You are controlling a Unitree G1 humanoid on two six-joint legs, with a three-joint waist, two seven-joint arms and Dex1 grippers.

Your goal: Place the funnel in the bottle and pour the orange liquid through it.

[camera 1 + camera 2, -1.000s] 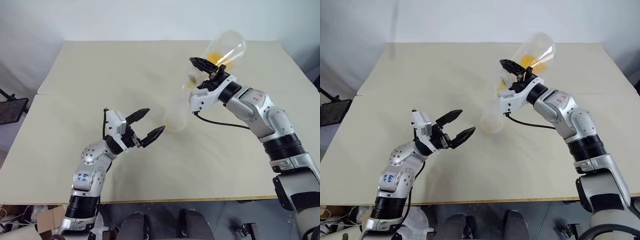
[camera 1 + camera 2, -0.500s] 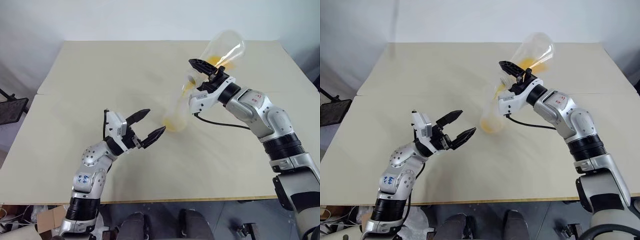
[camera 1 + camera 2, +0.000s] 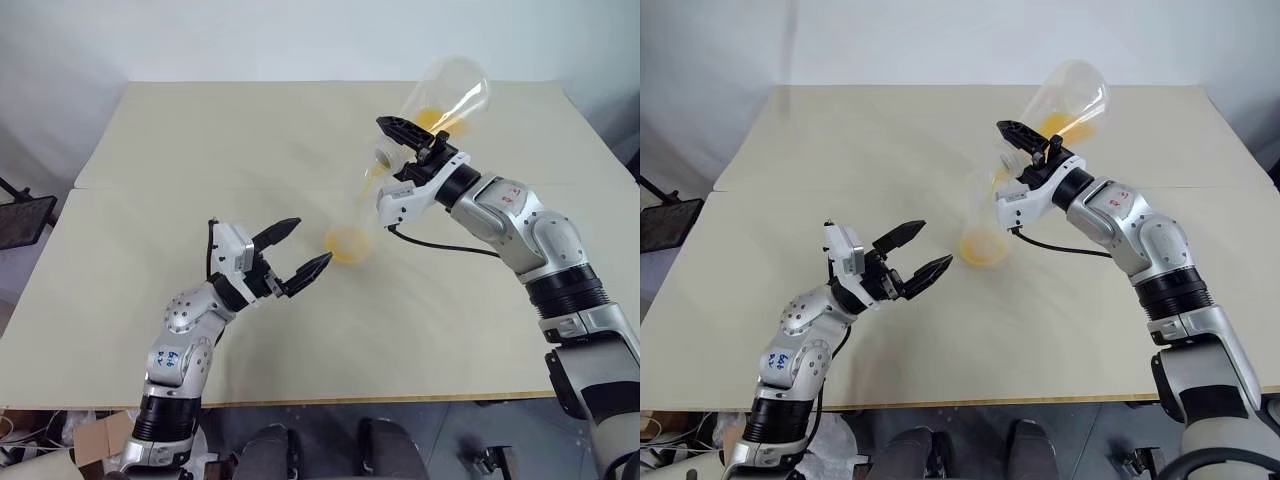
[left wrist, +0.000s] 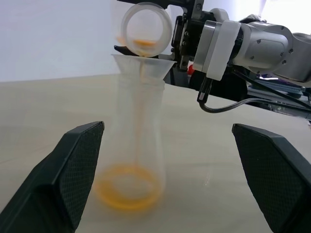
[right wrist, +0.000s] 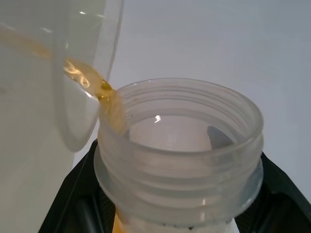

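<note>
The clear bottle (image 3: 352, 215) stands upright on the table, with the clear funnel (image 4: 143, 65) seated in its mouth. My right gripper (image 3: 412, 142) is shut on the neck of a large clear flask (image 3: 455, 90), which is tilted mouth-down over the funnel. A thin stream of orange liquid (image 5: 104, 92) runs from the flask's threaded mouth (image 5: 180, 155) into the funnel. More of it pools in the bottle's base (image 4: 127, 187). My left gripper (image 3: 312, 240) is open, just left of the bottle and in front of it, its fingers (image 4: 73, 165) clear of the glass.
The bottle stands near the middle of the beige table (image 3: 200, 130), just in front of a seam running across it. A black cable (image 3: 440, 245) hangs from my right wrist above the tabletop. A dark object (image 3: 20, 220) sits off the table's left edge.
The orange pool in the bottle's base has grown and deepened in colour. Both arms have kept still.
</note>
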